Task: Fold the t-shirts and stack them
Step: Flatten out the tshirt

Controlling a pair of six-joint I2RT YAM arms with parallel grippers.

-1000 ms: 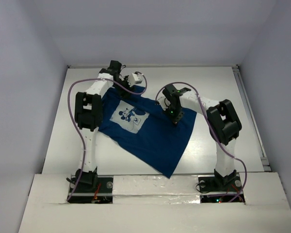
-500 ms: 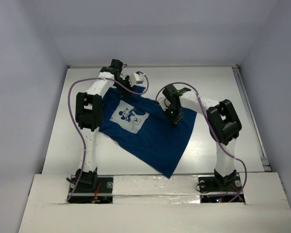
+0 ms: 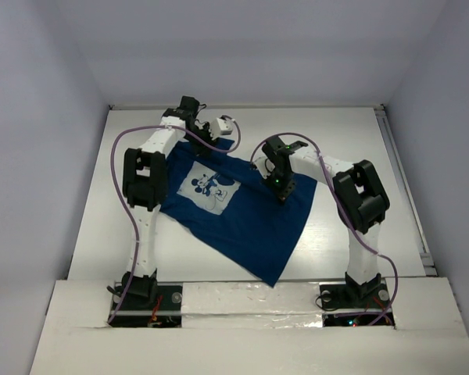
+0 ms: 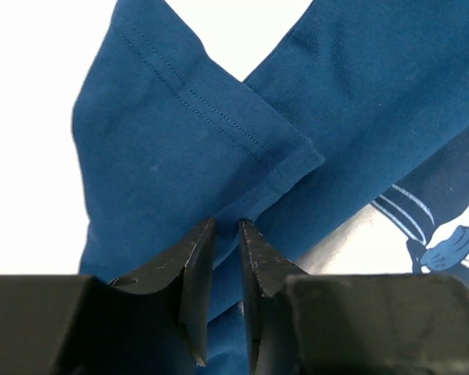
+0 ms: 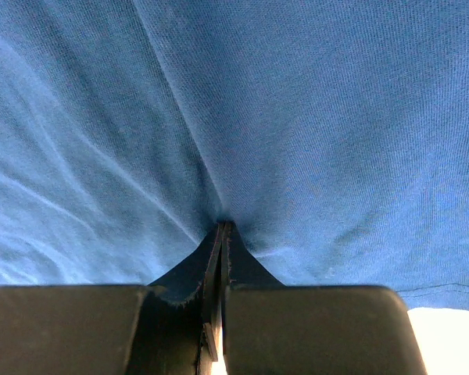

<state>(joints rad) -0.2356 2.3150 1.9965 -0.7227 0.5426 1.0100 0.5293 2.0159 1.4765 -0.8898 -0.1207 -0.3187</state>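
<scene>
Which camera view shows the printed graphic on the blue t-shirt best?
The top external view: the whole printed graphic lies in sight on the t-shirt. The left wrist view catches only its edge; the right wrist view shows none of it, only blue cloth.

T-shirt (image 4: 180, 141) — matt, fine knit cloth with stitched hems; table (image 3: 195, 262) — smooth, matt white

no legible text, t-shirt (image 3: 242, 211) print a wordless cartoon

Robotics laboratory test cell. A white table (image 3: 320, 242) is boxed in by plain pale walls (image 3: 39, 156) left, right and far; two cabled robot arms (image 3: 144, 180) are bolted along its near edge.
</scene>
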